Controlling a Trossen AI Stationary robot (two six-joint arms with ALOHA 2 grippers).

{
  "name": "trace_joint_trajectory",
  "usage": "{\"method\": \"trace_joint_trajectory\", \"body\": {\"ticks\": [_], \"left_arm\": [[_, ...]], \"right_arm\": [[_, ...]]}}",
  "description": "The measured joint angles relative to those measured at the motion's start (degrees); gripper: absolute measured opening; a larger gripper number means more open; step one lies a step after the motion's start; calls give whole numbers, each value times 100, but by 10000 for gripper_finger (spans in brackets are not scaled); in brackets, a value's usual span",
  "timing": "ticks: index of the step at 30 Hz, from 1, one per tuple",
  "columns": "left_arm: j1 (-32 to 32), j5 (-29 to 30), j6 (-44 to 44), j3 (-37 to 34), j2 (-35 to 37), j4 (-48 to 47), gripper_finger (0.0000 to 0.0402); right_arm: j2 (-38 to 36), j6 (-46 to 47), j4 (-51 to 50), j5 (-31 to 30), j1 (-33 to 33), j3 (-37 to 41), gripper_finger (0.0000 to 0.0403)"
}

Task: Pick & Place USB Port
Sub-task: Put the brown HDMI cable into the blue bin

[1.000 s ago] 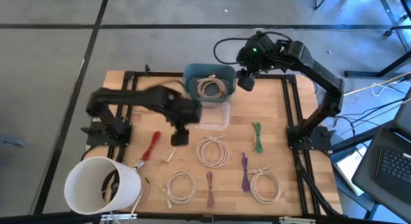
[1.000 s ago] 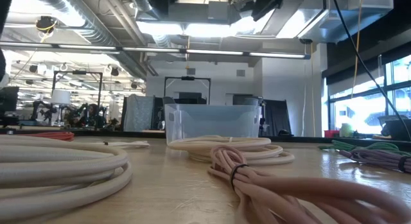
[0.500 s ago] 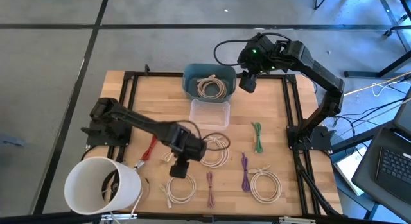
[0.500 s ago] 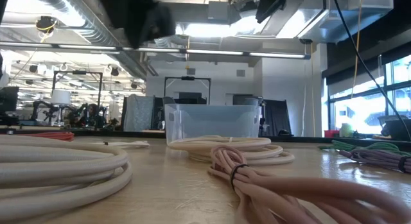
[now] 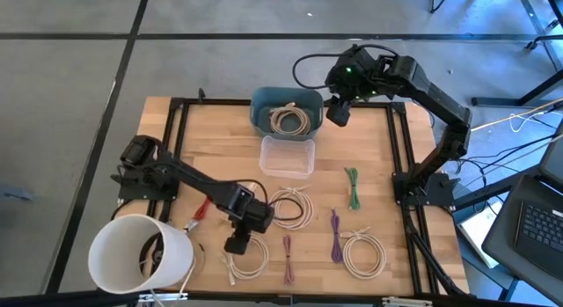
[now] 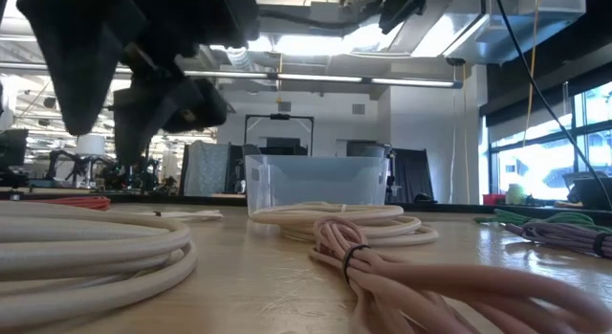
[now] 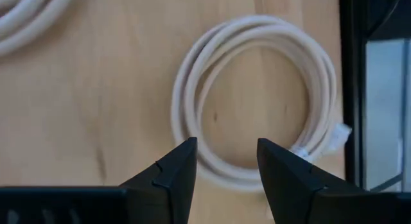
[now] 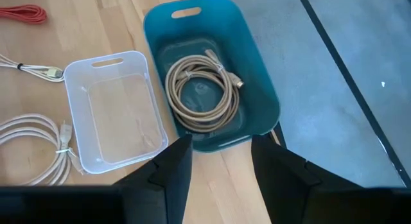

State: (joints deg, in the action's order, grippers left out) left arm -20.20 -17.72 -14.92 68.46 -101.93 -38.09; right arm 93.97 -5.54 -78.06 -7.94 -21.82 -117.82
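Observation:
A white coiled cable [image 5: 251, 258] lies flat on the wooden table near its front edge. In the left wrist view the same white coil [image 7: 257, 24] shows with a plug at one end. My left gripper [image 5: 236, 245] [image 7: 226, 165] hangs open just above the coil's edge, pointing steeply down, and touches nothing. My right gripper [image 5: 339, 112] [image 8: 221, 161] waits open, high over the far side by the blue bin [image 5: 264, 103]. A beige cable coil [image 8: 202, 89] lies inside that bin. An empty clear bin [image 5: 288, 157] stands in front of it.
A white bucket [image 5: 141, 252] stands at the front left corner. Other cables lie around the left gripper: a red one [image 5: 207, 201], a white coil [image 5: 292, 206], purple ones [image 5: 288, 259] [image 5: 335, 237], a green one [image 5: 353, 188] and another white coil [image 5: 363, 254]. Black frame rails run along both table sides.
My left gripper has travelled from beside the clear bin toward the table's near edge and sunk low over the white coil, tipping more steeply down. In the low view it has come into the picture from above. The cables lie as before.

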Motion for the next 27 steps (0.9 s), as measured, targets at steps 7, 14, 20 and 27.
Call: {"method": "trace_joint_trajectory", "body": {"ticks": [7,14,20,27], "left_arm": [[-40,617,-348,-197,-2,378,156],[-113,566,-553,-502,-2,408,154],[-151,567,-837,-945,-2,931,154],[-145,579,-1281,-1344,26,1380,150]], "right_arm": [[0,0,2,0,0,0,163],[0,-52,43,0,0,0,163],[0,-72,50,0,0,0,163],[0,-72,50,0,0,0,163]]}}
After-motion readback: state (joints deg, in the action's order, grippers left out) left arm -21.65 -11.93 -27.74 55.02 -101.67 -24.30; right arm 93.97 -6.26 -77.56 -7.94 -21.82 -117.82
